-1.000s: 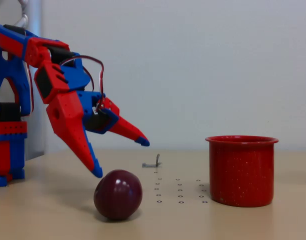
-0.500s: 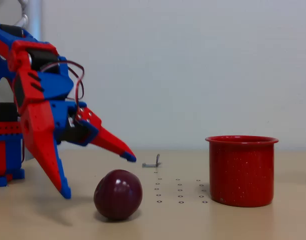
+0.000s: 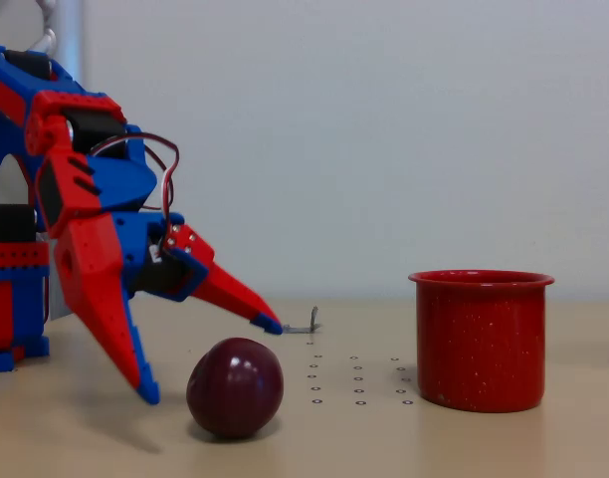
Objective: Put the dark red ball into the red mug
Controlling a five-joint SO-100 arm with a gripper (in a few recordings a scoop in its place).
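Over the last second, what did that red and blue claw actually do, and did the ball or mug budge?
The open gripper swung down and back toward the left, then edged right again, so its fingers now straddle the dark red ball without gripping it. The ball and the red mug stayed put on the table.

Pale beige tabletop (image 3: 543,443), smooth and matte, running across the lower part of the fixed view. Behind it, a plain off-white wall (image 3: 404,129), evenly lit, unmarked. Near the middle of the table, toward the back — a small grey metal bracket (image 3: 304,324), one short leg flat on the surface, the other standing upright. Just in front of it, a grid of tiny dark rings (image 3: 356,378) marked on the tabletop in neat rows. At the upper left corner, a pale vertical strip (image 3: 69,30) against the wall — too blurred to identify.
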